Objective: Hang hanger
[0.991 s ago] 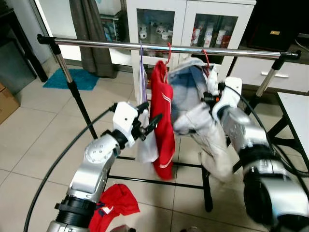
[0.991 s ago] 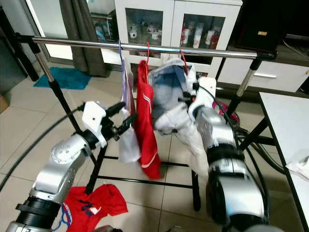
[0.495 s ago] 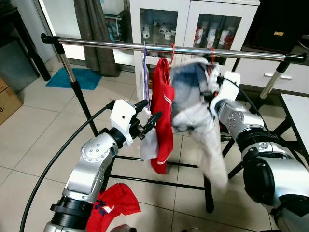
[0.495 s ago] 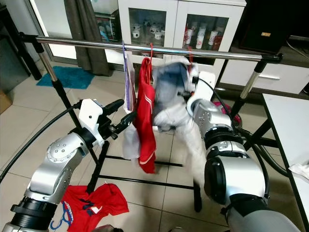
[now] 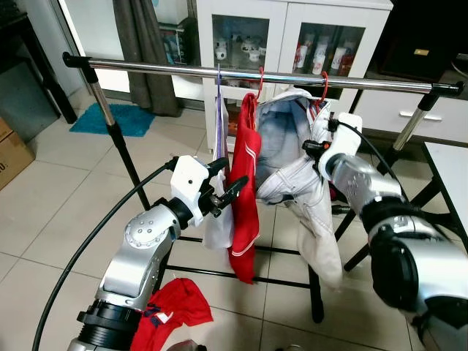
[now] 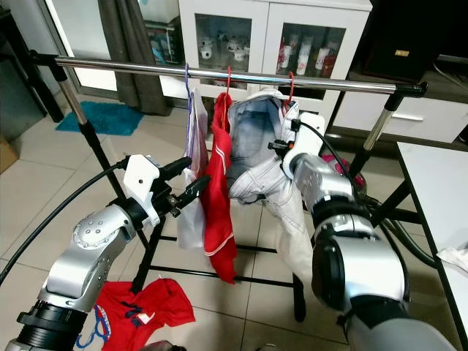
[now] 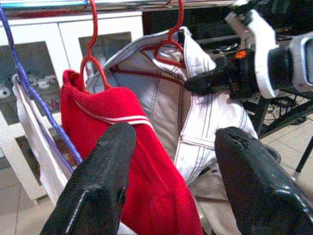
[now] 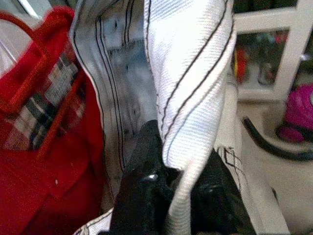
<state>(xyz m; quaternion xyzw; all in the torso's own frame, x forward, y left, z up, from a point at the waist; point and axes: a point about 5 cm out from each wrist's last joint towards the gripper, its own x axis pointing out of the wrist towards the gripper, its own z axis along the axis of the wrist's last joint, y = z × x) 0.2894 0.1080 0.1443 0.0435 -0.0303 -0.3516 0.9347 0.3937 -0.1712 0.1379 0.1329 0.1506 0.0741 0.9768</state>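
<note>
Holding the white jeans (image 5: pixel 296 157) near their waistband, my right gripper (image 8: pixel 168 196) has its two black fingers closed on a fold of the striped denim, up beside the right-hand stretch of the chrome clothes rail (image 5: pixel 146 68). The jeans sit on a red hanger (image 5: pixel 322 82) whose hook is over the rail, so the hanger is already on the bar; one trouser leg trails down toward the rack's lower crossbar. Just beside it toward the rail's middle, a red shirt (image 5: pixel 245 194) with white stripes hangs from a second red hanger (image 5: pixel 258 77), and next to that a white garment (image 5: pixel 217 219) hangs from a purple hanger (image 5: pixel 219 95).

My left gripper (image 5: pixel 226 184) is raised in front of the rack, below the rail, its fingers (image 7: pixel 95 191) spread apart with nothing between them (the wrist view shows the red shirt and the jeans beyond the gap, not in it). Its tips are close to the edge of the red shirt; I cannot tell whether they touch the cloth.

On the tiled floor (image 5: pixel 51 205) by the base of my left arm lies another red garment (image 5: pixel 172 307). Behind the rack stands a white glass-door cabinet (image 5: pixel 292 29), with a blue mat (image 5: pixel 106 118) on the floor at its left.
</note>
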